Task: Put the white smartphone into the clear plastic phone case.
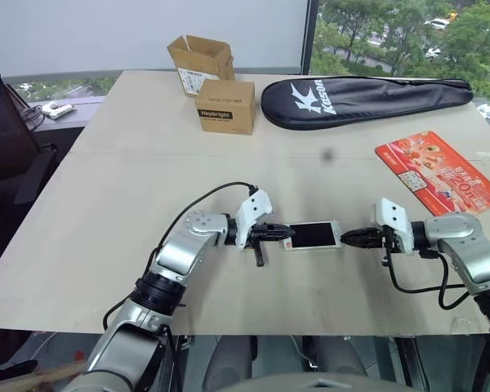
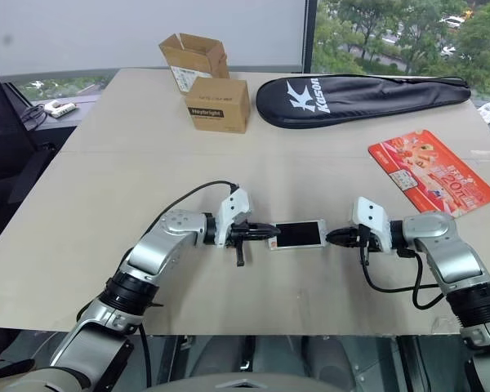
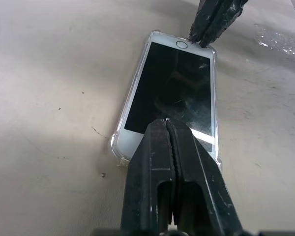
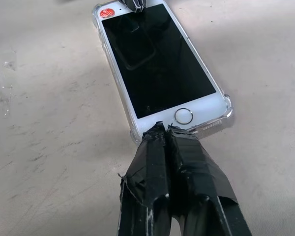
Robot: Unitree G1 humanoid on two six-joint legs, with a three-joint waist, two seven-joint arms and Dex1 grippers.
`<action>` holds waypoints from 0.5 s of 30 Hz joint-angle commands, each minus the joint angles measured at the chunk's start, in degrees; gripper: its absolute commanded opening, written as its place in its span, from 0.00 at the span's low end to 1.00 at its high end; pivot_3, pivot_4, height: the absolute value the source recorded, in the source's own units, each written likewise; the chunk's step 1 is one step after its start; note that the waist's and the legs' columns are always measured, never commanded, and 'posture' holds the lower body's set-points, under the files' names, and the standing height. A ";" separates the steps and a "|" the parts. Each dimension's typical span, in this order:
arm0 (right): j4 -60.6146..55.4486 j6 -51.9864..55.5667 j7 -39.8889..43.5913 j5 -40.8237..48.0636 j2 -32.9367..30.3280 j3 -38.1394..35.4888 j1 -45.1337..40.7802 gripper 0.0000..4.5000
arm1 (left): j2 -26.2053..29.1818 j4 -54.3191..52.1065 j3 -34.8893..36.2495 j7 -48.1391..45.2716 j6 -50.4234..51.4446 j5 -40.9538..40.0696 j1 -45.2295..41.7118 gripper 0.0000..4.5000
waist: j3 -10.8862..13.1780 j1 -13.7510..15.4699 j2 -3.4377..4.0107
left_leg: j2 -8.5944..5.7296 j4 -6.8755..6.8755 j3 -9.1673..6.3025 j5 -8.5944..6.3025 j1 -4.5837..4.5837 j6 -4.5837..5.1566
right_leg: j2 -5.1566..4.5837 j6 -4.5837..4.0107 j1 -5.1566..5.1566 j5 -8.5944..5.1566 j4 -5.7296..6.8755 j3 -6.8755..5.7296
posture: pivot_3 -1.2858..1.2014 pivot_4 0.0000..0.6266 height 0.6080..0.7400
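White smartphone (image 4: pixel 160 64) lies screen-up inside clear plastic phone case (image 4: pixel 227 109) on table (image 1: pixel 147 163), between the arms. Left gripper (image 3: pixel 173 142) and right gripper (image 4: pixel 163 133), fingers together, touch opposite ends. Advice: press each corner evenly until the rim seats flush.

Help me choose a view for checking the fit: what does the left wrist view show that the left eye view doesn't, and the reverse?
Left wrist view: the clear plastic phone case's corner rim hugging the white smartphone, and both shut claws at its ends. Left eye view: the wider table, two cardboard boxes, a black racket bag and an orange-red packet. Both: the phone lying flat between the left claw and right claw.
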 commanded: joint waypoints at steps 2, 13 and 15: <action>0.38 1.16 1.41 -3.29 -0.33 4.29 1.96 0.01 | 0.08 -0.59 0.53 -0.05 -0.12 -0.18 -0.19 0.00 | 0.00 -0.05 0.00 | 0.00 0.00 0.00 0.00 0.00 0.00 | 0.00 0.00 0.00 0.00 0.00 0.00 | 0.52 0.24 1.00; -3.91 4.37 0.26 1.70 2.31 -0.45 0.25 0.01 | -0.12 -0.51 0.63 0.05 -0.86 -0.10 -0.21 0.00 | 0.00 -0.21 -0.01 | 0.01 0.00 -0.01 0.00 0.02 0.00 | 0.01 0.00 0.00 0.00 0.03 0.00 | 0.52 0.24 1.00; -5.38 5.90 0.42 4.61 3.10 -2.71 0.04 0.01 | -0.18 -0.64 0.83 0.09 -1.35 -0.19 -0.09 0.00 | 0.04 -0.27 0.00 | 0.01 0.00 -0.01 0.00 0.01 0.00 | 0.02 0.01 -0.03 0.01 0.07 0.01 | 0.52 0.24 1.00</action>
